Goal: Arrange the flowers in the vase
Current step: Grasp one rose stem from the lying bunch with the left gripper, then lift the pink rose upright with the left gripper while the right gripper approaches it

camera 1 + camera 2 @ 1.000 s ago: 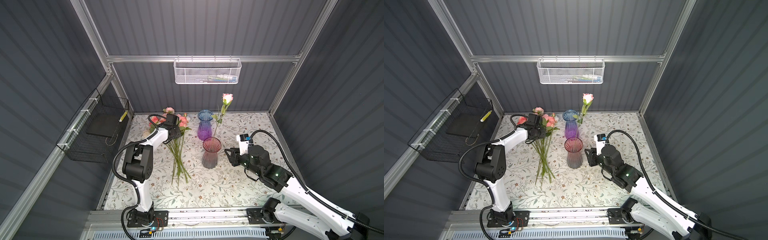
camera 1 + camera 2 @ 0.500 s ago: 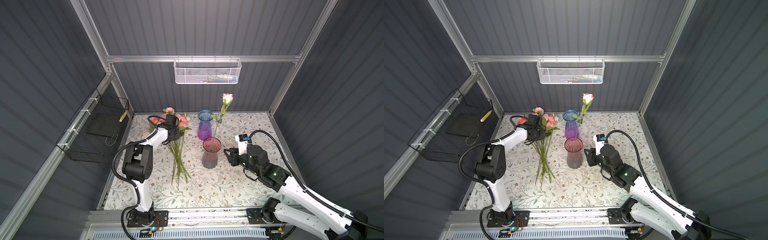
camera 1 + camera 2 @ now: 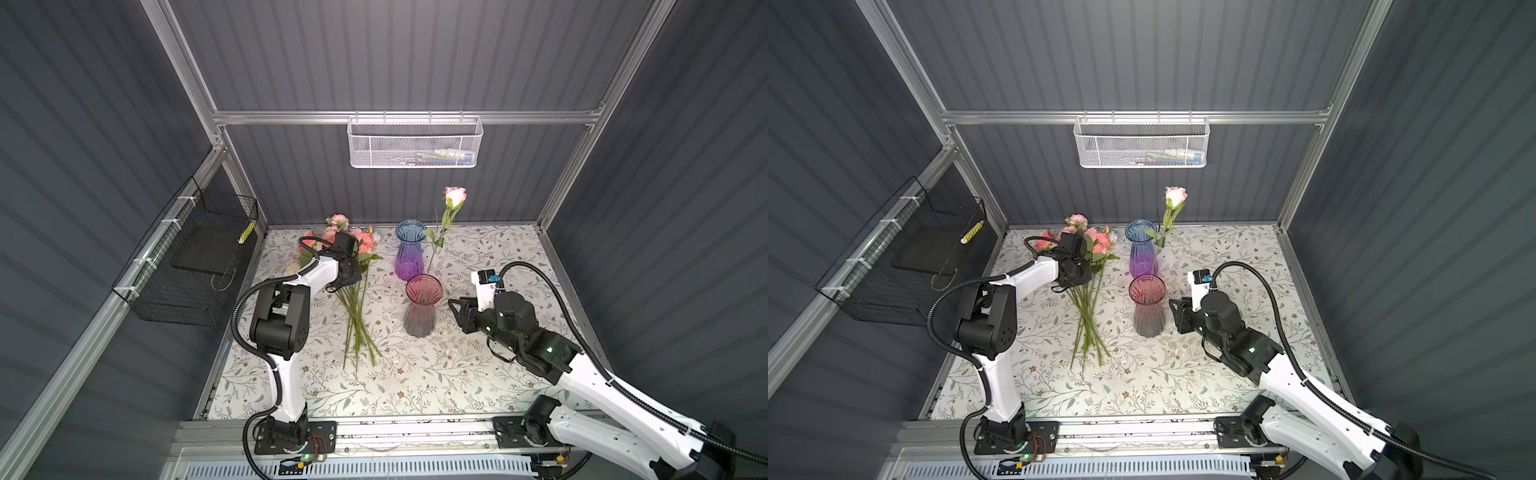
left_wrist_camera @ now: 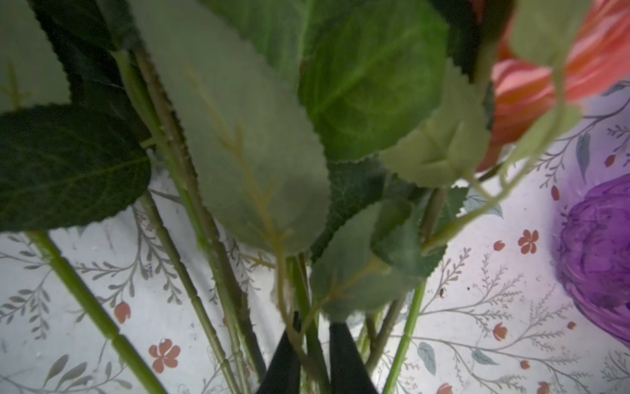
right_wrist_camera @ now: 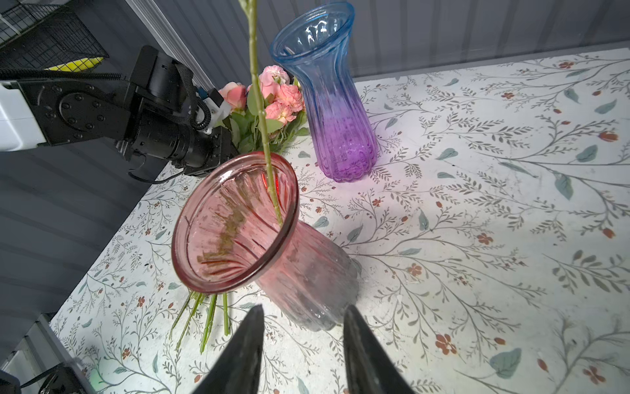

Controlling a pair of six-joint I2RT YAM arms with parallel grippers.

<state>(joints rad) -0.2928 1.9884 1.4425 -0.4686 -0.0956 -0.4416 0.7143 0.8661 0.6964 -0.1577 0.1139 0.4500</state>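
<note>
The flowers (image 3: 356, 309), a bunch of long green-stemmed roses with pink and coral heads, are lying flat on the white floral-print tabletop (image 3: 498, 374), left of centre. Their heads are pointing to the back wall and their stems are fanning out toward the front rail.

The left gripper (image 4: 313, 344) is reaching down into the bunch just below the heads. In its wrist view I am seeing its two black fingers (image 4: 346, 358) clenching on one green stem, with leaves crowding all around it.

To the right of the bunch, a tall ribbed glass vase, blue fading to purple (image 3: 409, 253), is standing empty near the back. Just in front of it, a shorter pink ribbed glass vase (image 3: 419, 309) is standing upright. It is holding a single pink-and-cream rose (image 3: 439, 237), whose stem is leaning on the rim.

Furthest right, the right gripper (image 3: 456, 311) is hovering high just beside the pink vase. Its fingers are released, standing apart and grasping nothing.

I am judging that the step in hand is picking the next rose out of the bunch, with most of the roses not yet placed. The next move is calling for a slow lift so the neighbouring stems and leaves are not dragged along. After that I am planning to turn the stem upright, carry it right and lower it cut end first into the pink vase.
</note>
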